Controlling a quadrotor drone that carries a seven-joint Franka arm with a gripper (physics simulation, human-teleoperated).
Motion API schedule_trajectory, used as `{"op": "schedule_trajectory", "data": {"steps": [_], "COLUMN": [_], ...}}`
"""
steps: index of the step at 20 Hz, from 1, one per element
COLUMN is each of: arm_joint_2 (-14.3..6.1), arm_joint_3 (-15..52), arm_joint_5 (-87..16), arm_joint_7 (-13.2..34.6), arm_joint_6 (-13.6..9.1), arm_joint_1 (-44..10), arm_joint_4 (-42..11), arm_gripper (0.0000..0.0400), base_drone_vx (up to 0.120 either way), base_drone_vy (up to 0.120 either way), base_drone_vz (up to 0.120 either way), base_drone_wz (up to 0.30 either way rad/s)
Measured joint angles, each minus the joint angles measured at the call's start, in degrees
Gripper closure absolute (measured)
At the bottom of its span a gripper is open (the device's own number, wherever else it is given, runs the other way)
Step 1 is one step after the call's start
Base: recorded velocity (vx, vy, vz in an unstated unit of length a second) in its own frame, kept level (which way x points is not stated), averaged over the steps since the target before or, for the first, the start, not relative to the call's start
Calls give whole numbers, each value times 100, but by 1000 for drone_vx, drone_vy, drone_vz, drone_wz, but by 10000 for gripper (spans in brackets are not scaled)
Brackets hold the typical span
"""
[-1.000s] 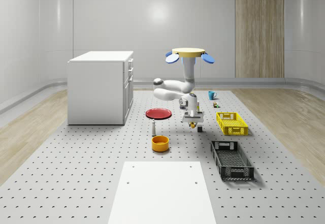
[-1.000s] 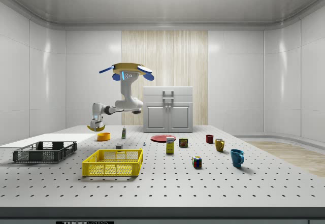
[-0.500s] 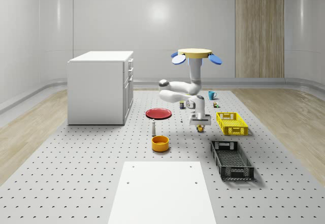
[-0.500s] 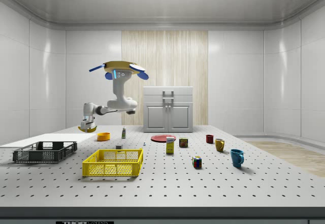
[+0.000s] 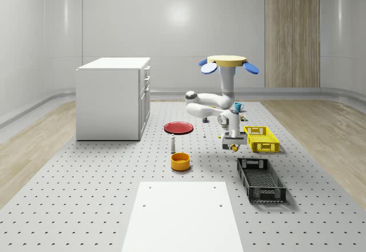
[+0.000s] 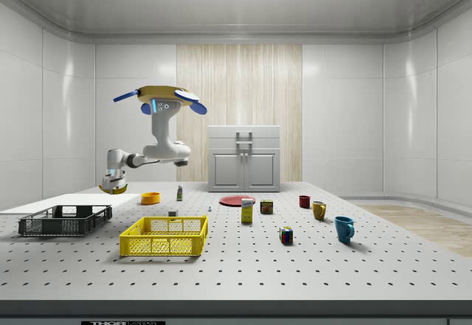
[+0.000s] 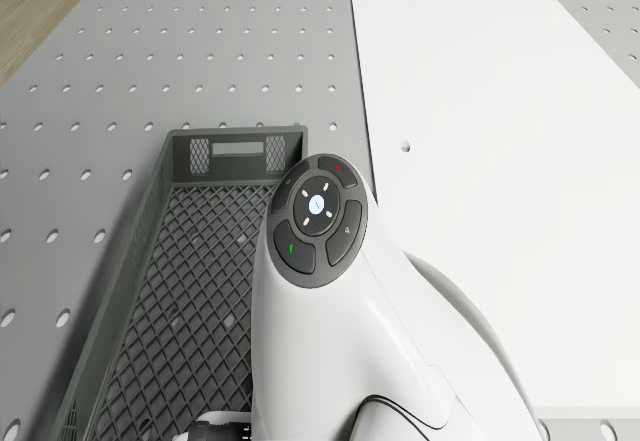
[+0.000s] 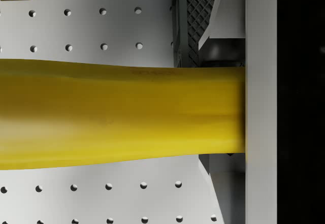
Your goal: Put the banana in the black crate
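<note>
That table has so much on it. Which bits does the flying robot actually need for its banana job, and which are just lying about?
Needed for the job:
- banana, held in the gripper in the air
- black crate, on the table
- drone, hovering above the table near the crate

Just lying about:
- yellow crate
- orange bowl
- red plate
- blue mug
- white cabinet

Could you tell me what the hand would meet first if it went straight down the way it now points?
Probably the bare table just short of the black crate; the hand holds the banana, the crate's edge barely showing beneath.
</note>
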Motion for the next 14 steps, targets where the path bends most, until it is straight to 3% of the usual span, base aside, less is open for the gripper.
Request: {"op": "schedule_trajectory", "data": {"steps": [14], "arm_joint_2": [-22], "arm_joint_3": [3], "arm_joint_5": [9], "arm_joint_7": [4], "arm_joint_6": [20], "arm_joint_1": [-6], "arm_joint_4": [1], "arm_gripper": [199], "base_drone_vx": [120], "base_drone_vy": [120], "base_drone_vz": [0], "base_drone_wz": [0]}}
